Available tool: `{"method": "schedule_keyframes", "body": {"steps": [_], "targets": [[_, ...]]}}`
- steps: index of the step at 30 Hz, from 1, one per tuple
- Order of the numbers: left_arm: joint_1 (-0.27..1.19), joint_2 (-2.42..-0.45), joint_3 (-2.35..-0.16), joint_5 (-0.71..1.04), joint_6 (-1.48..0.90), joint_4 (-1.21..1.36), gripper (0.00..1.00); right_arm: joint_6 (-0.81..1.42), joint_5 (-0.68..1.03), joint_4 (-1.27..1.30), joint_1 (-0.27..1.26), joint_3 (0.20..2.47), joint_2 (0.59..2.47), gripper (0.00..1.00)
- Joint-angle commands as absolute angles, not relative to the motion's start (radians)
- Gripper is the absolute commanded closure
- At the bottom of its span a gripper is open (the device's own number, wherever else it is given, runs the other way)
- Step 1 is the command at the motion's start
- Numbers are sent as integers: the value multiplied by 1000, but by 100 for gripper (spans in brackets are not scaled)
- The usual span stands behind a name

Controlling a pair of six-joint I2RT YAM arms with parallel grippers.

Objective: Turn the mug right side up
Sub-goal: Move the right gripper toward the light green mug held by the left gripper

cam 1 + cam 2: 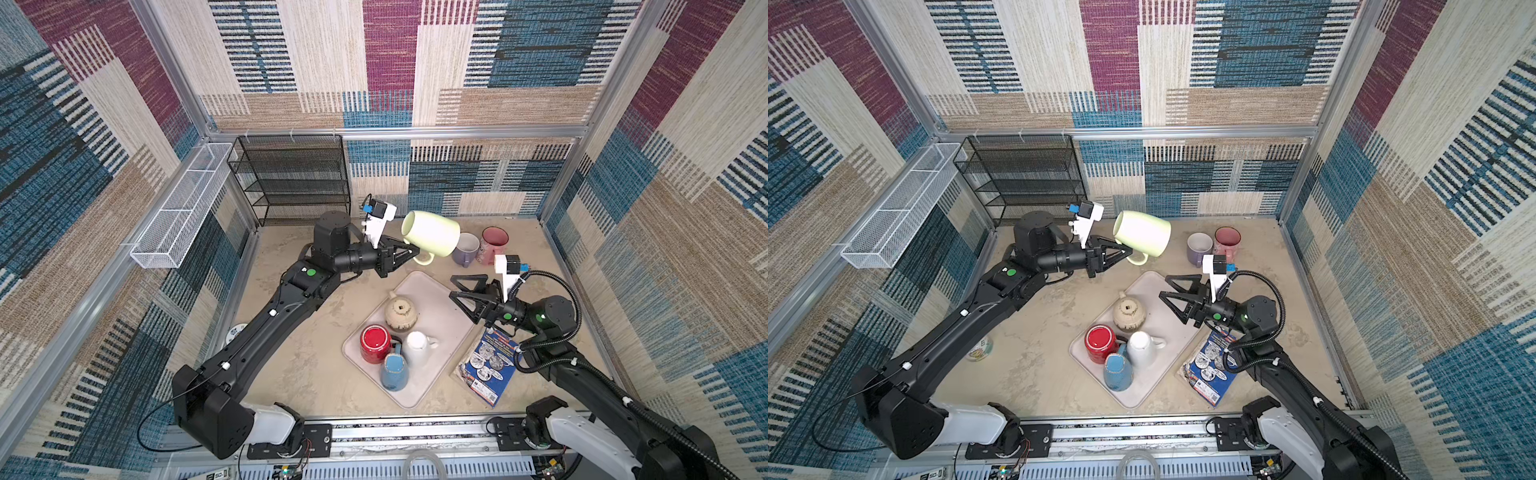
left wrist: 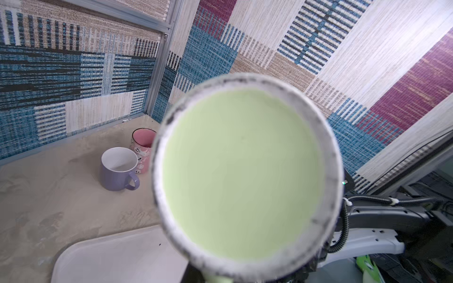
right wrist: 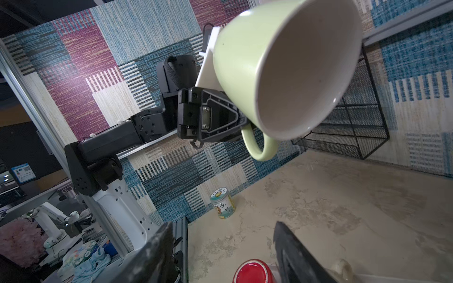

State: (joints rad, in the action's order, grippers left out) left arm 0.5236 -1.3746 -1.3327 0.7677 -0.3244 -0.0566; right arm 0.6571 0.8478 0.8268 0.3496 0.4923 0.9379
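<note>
Mid-flip: mug (image 1: 432,239) up in air at far centre, on its side, base to left, mouth to right. L jaws pinched narrow on handle (image 1: 424,260) underneath. R jaws wide, empty, near-right of it over tray (image 1: 440,320). Next, I'd judge: R moves in and closes on mug, then L lets go.

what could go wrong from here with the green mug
1. The left gripper holds the green mug only by its handle, on its side in the air; it may swivel or slip and fall.
2. The purple mug and pink mug stand just beyond it; a wide turn or set-down could knock them.
3. The open right gripper hovers nearby over the tray; the arms might collide.
</note>
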Motion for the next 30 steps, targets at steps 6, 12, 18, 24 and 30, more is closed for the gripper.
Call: {"method": "schedule_keyframes", "body": {"steps": [6,12,18,24,30], "targets": [[521,-1347,-1300,847,-464,186,100,735,895,996,353,569,1044,30],[520,-1351,-1284,856,-513,249,100,777,900,1067,365,632,1130,32],[521,-1356,-1278,862,-540,288,100,782,892,1084,383,683,1181,33],[522,-1374,-1276,870,-564,322,100,791,882,1121,388,712,1232,36],[522,-1387,-1268,873,-579,351,100,806,881,1155,396,759,1284,42]]}}
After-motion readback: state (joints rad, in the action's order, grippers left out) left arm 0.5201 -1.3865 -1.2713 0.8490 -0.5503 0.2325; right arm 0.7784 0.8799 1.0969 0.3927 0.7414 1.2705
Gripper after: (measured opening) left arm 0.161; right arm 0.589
